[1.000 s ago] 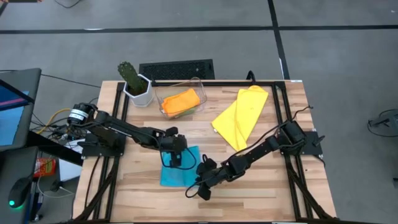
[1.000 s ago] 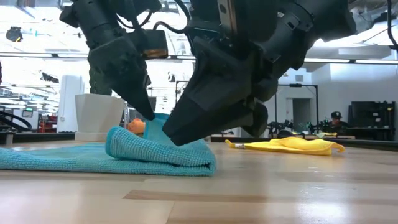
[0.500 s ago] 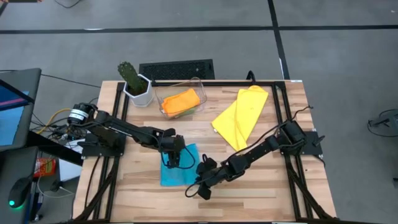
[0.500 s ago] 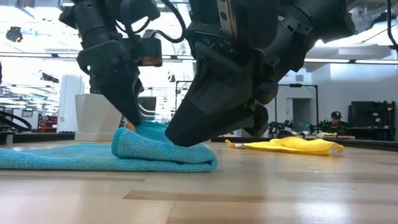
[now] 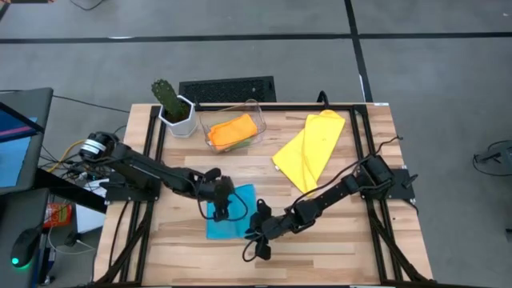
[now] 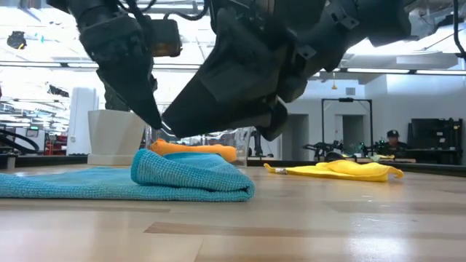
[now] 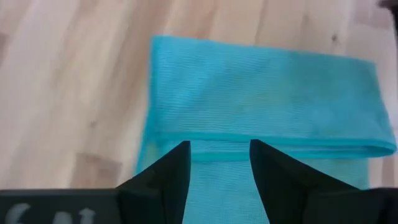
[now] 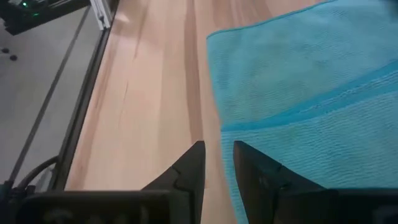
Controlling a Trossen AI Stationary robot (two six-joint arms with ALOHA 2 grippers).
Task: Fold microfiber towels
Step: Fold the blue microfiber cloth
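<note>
Wooden slat table (image 5: 336, 240), lab behind (bright), blue towel (image 6: 191, 177)

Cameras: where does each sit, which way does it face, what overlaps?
High: overhead, slanting down; both arms, table.
Low: table height, level toward the room; both grippers above blue towel.
Left wrist: past the open left gripper onto the towel.
Right wrist: past the right gripper, towel edge, table.
Shared: the blue towel shows in all four.

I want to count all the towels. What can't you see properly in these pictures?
- Green towel: only an edge visible; the orange towel fills the clear bin in the high view.
- Blue towel: the left tool and right tool cover parts in the high view.
- Yellow towel: edge-on in the low view, folds unclear.
</note>
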